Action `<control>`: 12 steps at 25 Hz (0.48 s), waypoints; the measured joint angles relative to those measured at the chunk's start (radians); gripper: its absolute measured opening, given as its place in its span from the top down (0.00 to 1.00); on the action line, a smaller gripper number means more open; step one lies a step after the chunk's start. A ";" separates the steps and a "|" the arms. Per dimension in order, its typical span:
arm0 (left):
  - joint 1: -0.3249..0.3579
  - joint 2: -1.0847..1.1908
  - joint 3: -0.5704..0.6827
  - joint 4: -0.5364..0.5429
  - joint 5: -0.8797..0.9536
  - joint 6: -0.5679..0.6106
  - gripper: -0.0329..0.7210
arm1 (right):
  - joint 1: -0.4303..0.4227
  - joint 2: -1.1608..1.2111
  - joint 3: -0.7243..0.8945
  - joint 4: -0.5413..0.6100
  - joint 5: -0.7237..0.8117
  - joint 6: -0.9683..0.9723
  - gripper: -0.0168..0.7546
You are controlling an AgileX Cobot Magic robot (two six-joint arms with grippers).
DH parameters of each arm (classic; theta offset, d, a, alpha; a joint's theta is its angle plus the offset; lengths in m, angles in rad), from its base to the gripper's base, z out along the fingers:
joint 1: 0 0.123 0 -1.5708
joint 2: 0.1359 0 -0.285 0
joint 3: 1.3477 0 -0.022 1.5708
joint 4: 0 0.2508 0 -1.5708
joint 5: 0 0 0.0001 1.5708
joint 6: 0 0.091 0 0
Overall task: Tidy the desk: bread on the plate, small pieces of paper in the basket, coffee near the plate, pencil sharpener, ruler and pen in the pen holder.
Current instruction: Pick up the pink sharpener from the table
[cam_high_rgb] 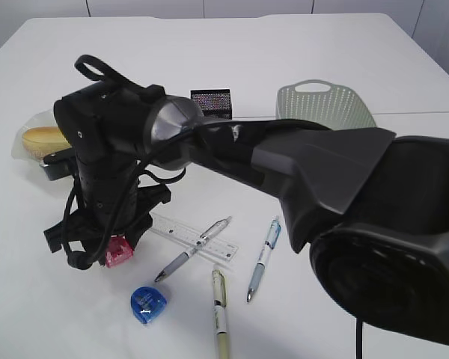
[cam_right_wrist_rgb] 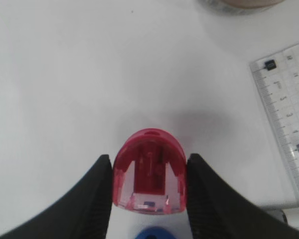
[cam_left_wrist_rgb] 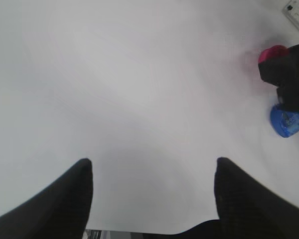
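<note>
Right tool (cam_right_wrist_rgb: 148, 199) pinching red sharpener (cam_right_wrist_rgb: 149, 172) just above tabletop (cam_right_wrist_rgb: 65, 74), left tool (cam_left_wrist_rgb: 152, 191) spread and empty; may slip out on lifting further, rounded smooth sides.

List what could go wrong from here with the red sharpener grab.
1. The right claw pinches the rounded red sharpener only at its sides; it could squirt out when lifted further.
2. The blue sharpener and ruler lie close by; a tilted lift might knock them.
3. The pen holder sits behind the arm, so carrying it there may sweep the pens.
</note>
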 joint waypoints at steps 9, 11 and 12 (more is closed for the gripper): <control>0.000 0.000 0.000 -0.006 0.000 0.002 0.22 | 0.000 -0.079 0.000 -0.033 0.008 -0.018 0.56; 0.000 -0.002 0.000 -0.012 0.000 0.002 0.22 | -0.002 -0.102 0.000 -0.047 0.012 -0.018 0.56; 0.000 -0.004 0.000 -0.015 0.000 0.002 0.22 | -0.004 -0.117 0.000 -0.053 0.014 -0.018 0.56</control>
